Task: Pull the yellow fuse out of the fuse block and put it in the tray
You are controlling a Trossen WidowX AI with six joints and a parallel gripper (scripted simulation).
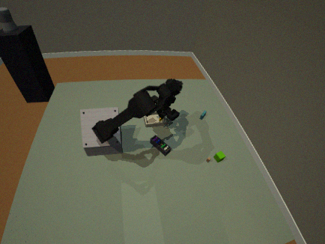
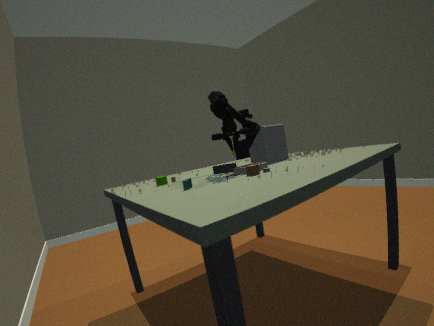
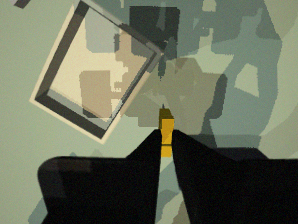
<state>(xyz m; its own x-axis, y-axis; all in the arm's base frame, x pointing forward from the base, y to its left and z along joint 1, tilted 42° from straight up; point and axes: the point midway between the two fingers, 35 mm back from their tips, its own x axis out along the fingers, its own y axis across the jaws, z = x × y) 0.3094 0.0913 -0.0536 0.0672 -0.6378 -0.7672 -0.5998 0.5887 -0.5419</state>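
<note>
My gripper [image 3: 165, 135] [image 2: 233, 144] is shut on the yellow fuse [image 3: 167, 126] [image 2: 234, 153] [image 1: 160, 120], which hangs below the fingertips, above the table. In the wrist view the cream tray [image 3: 68, 120] [image 1: 154, 126] lies to the upper left of the fuse, and the fuse shows outside its rim. The dark fuse block [image 1: 160, 145] [image 2: 224, 168] stands on the table, apart from the gripper, with purple, blue, green and white fuses in it. The arm hides part of the area behind the tray in the top view.
A grey box [image 1: 90, 123] [image 2: 270, 145] stands under the arm's base. A green cube [image 1: 219, 156] [image 2: 161, 180], a small orange cube [image 1: 208, 159] and a teal block [image 1: 203, 114] [image 2: 187, 184] lie farther off. A brown block [image 2: 253, 170] stands near the tray.
</note>
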